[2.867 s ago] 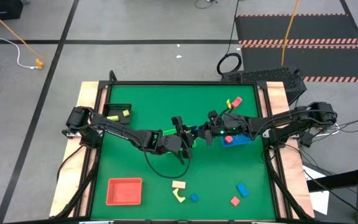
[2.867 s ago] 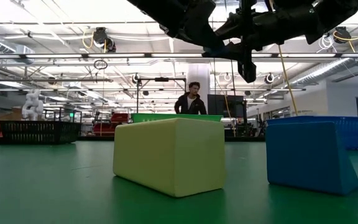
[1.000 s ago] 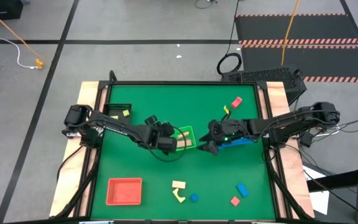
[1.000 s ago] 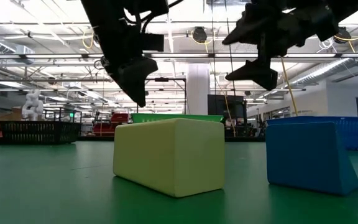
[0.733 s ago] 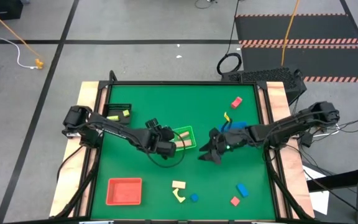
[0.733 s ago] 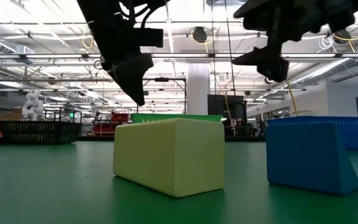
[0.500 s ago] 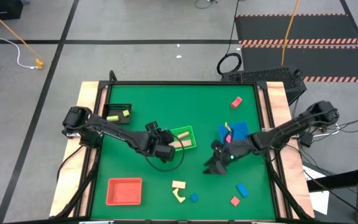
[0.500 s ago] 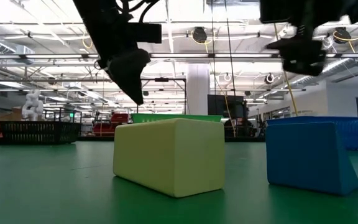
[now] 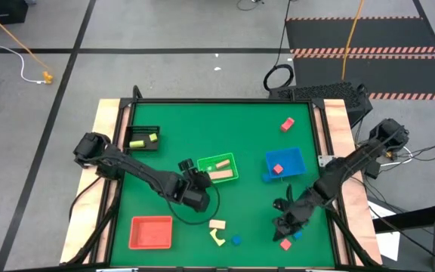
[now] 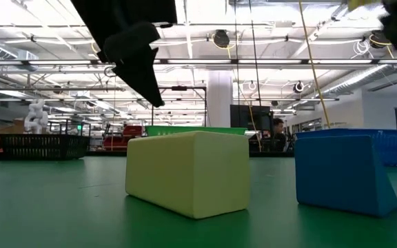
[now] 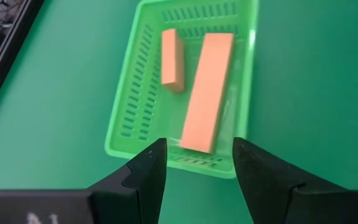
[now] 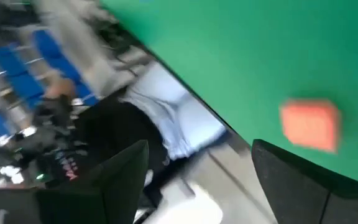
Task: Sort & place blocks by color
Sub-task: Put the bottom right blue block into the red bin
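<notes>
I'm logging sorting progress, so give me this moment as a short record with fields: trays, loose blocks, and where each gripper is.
green tray: two cream blocks inside
blue tray: one red block
red tray: nothing visible inside
black tray: two yellow-green blocks
left gripper: fingers open, empty, beside green tray
right gripper: fingers open, empty, over the loose red block at the near edge

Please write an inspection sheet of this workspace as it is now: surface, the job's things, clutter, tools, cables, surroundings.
Surface: green table.
Job's things: green tray holds two cream blocks; blue tray holds a red block; black tray holds two yellow-green blocks; red tray holds no block. Loose: red block at the far side, cream pieces, small blue block, red block at the near edge.
Clutter: nothing seen.
Tools: left tool open beside the green tray; right tool open above the near red block.
Cables: black cable loop under the left arm.
Surroundings: grey floor, coiled cable.
</notes>
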